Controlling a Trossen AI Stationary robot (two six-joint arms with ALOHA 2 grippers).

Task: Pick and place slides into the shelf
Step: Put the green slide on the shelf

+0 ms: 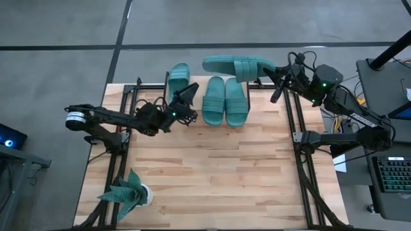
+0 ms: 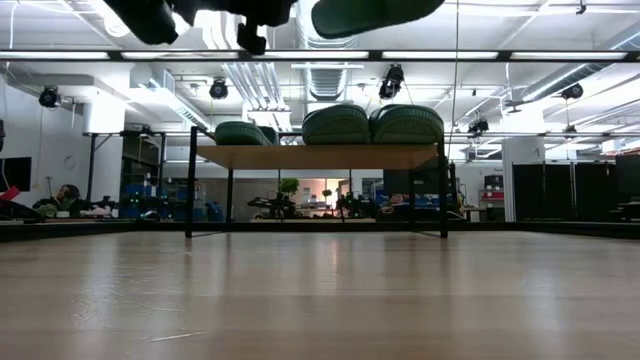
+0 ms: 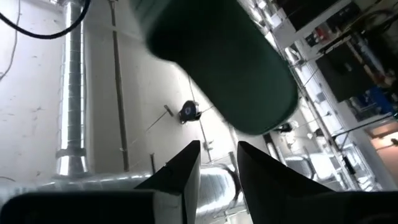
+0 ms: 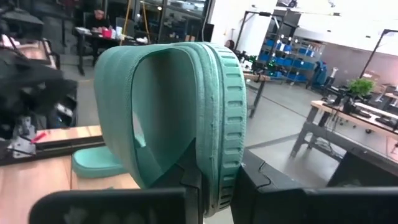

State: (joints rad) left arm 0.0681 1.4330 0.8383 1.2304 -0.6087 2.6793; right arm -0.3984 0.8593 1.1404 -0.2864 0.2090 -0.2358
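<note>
Three teal slides lie sole-down on the shelf (image 2: 320, 156) at the table's far edge: one at its left end (image 1: 178, 76) and two side by side at its right end. They also show in the low view (image 2: 243, 133) (image 2: 337, 125) (image 2: 407, 125). My right gripper (image 1: 275, 72) is shut on the fourth slide (image 1: 236, 65), held high over the shelf's far right part. My left gripper (image 1: 189, 96) is empty and a little open. It sits just right of the left slide and points upward. My right gripper pinches the sole of the fourth slide at one end (image 4: 214, 180) between its two fingers. One finger is on the footbed side below the strap's arch (image 4: 155, 112) and the other is on the underside. The fingers come level from the table's right, along the slide. The slide is lifted clear and reaches toward the table's left.
A teal plant in a white pot (image 1: 131, 192) stands at the table's near left corner. Black frame rails run along the table's left (image 1: 119, 160) and right (image 1: 302, 160) sides. A keyboard (image 1: 393, 174) lies beyond the right edge.
</note>
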